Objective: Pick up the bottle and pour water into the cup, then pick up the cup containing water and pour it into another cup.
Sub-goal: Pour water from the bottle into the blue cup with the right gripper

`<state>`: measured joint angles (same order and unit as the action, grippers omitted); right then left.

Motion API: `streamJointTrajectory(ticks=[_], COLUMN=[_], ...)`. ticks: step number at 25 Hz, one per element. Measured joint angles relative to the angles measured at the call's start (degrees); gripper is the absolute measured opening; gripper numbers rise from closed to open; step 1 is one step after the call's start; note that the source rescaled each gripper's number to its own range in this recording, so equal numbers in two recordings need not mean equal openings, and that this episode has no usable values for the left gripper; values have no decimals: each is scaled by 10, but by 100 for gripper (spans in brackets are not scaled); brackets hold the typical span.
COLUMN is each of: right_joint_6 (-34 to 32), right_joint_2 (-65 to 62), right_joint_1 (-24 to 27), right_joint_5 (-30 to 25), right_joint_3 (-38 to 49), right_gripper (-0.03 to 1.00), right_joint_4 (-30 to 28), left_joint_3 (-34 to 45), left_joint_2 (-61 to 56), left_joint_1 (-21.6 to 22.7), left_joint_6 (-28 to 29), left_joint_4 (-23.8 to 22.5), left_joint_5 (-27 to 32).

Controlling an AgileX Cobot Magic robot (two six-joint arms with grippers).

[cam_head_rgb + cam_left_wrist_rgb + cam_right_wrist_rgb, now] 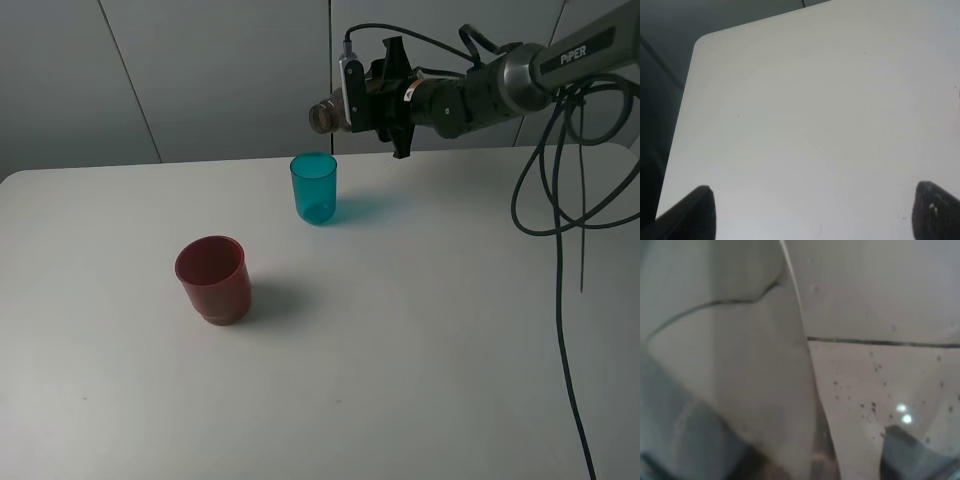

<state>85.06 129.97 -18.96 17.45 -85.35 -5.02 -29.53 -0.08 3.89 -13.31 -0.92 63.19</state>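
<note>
In the exterior high view my right gripper [372, 100] is shut on the grey-brown bottle [328, 115] and holds it tipped on its side, its neck pointing left, above the teal tumbler [314, 187]. The tumbler stands upright at the back middle of the white table [420, 330]. The dark red cup [212, 279] stands upright to the front left of it. In the right wrist view the bottle's translucent wall [765, 390] fills the frame at close range. My left gripper [810, 215] is open over bare table, with only its two dark fingertips [695, 210] showing.
Black cables [560, 200] hang from the right arm down over the table's right side. A grey panelled wall [200, 70] stands behind the table. The table's rounded far corner [702, 42] shows in the left wrist view.
</note>
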Motion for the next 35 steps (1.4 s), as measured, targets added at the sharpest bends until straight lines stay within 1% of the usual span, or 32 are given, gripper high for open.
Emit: streamJointTrajectory(ticks=[7,11,21,27,35], right_joint_6=[15,37,70,75,92], right_joint_2=[0,0,0,0,0], right_joint_1=[0,0,0,0,0], right_joint_5=[7,7,11,24,28], right_joint_3=[0,0,0,0,0], right_gripper=[0,0,0,0,0], right_joint_4=[0,0,0,0,0], left_joint_3=[0,0,0,0,0], left_joint_2=[0,0,0,0,0], left_joint_1=[0,0,0,0,0], left_joint_6=[0,0,0,0,-1], left_joint_4=[0,0,0,0,0], left_joint_5=[0,0,0,0,0])
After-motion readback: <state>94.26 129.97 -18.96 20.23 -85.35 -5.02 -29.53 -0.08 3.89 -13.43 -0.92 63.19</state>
